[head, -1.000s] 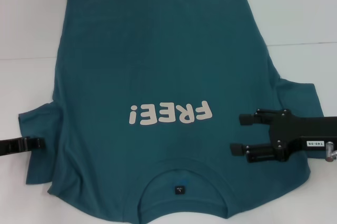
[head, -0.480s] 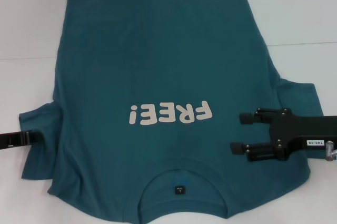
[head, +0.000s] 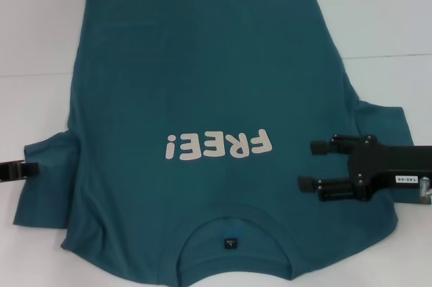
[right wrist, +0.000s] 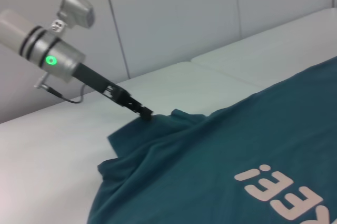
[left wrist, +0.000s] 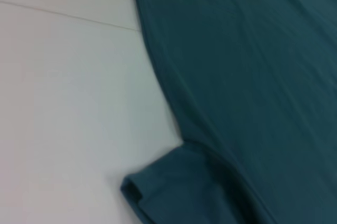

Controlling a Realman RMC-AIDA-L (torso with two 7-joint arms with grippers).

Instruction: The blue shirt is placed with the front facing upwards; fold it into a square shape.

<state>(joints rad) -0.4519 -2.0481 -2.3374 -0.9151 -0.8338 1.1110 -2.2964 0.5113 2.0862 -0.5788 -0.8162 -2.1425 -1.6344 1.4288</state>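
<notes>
We saw the blue shirt (head: 202, 105) lying flat and face up on the white table (head: 385, 23), its white "FREE!" lettering (head: 218, 145) reading upside down from the head camera and its collar (head: 233, 233) nearest us. Our left gripper (head: 25, 169) sat at the table's left edge, its fingers pressed together on the hem of the shirt's left sleeve (head: 47, 172), which it held slightly raised. Our right gripper (head: 309, 164) hovered over the shirt's right shoulder area with its two fingers spread apart, holding nothing.
</notes>
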